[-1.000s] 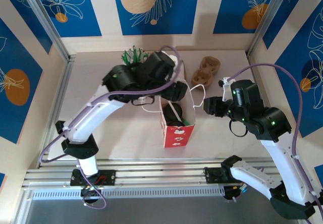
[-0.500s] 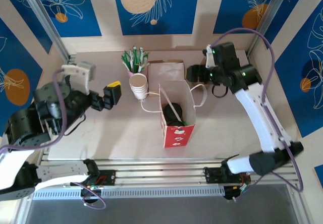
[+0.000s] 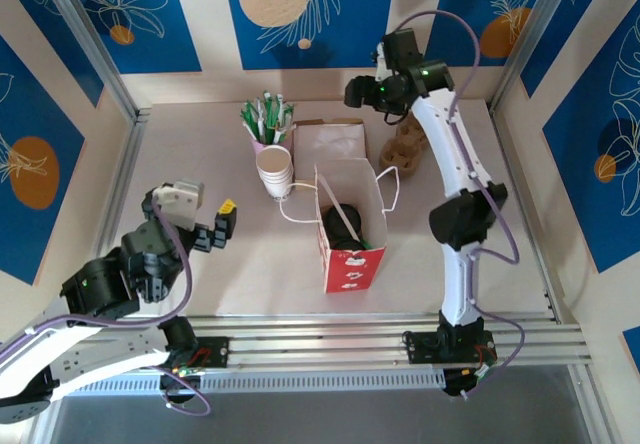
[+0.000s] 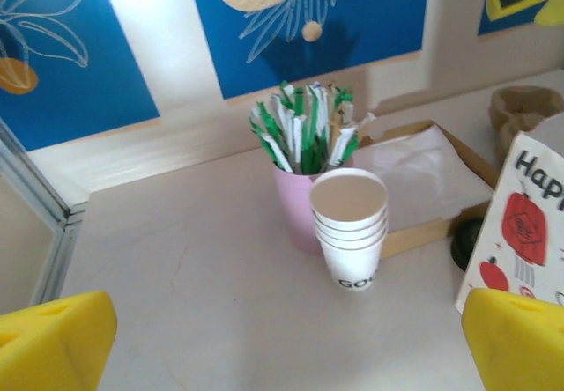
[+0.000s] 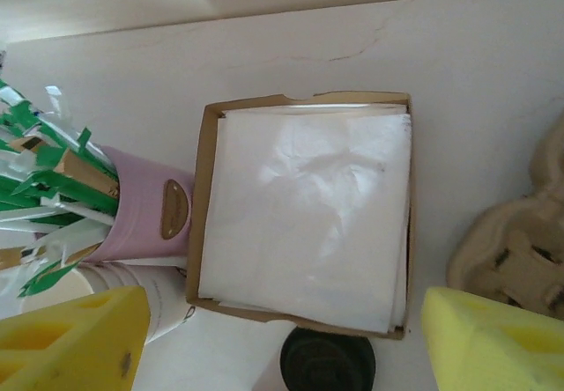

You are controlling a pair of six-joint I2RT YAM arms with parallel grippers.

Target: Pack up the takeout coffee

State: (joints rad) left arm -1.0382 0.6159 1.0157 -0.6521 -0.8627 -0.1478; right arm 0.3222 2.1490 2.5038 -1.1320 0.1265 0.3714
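The red-and-white paper bag point(image 3: 352, 256) stands upright mid-table, and a takeout coffee point(image 3: 345, 227) with a black lid sits inside it. A black lid point(image 5: 328, 363) also lies against the near edge of the napkin box; I cannot tell whether that lid is inside the bag. From the left wrist it appears as a dark disc point(image 4: 463, 243) beside the bag point(image 4: 529, 224). My left gripper point(image 3: 218, 226) is at the near left, well away from the bag, open and empty point(image 4: 282, 338). High over the far side hangs my right gripper point(image 3: 360, 92), open and empty point(image 5: 282, 343) above the napkin box.
A stack of lidless white cups point(image 3: 275, 169) and a pink cup of straws point(image 3: 264, 122) stand left of the bag. Behind the bag is a cardboard box of napkins point(image 3: 328, 141). The brown cup carrier point(image 3: 410, 140) lies at the far right. Walls close in the far side and both sides of the table.
My left arm has drawn back from the bag to the near left. The right arm has swung up and away to the far side. Both grippers have opened wider.
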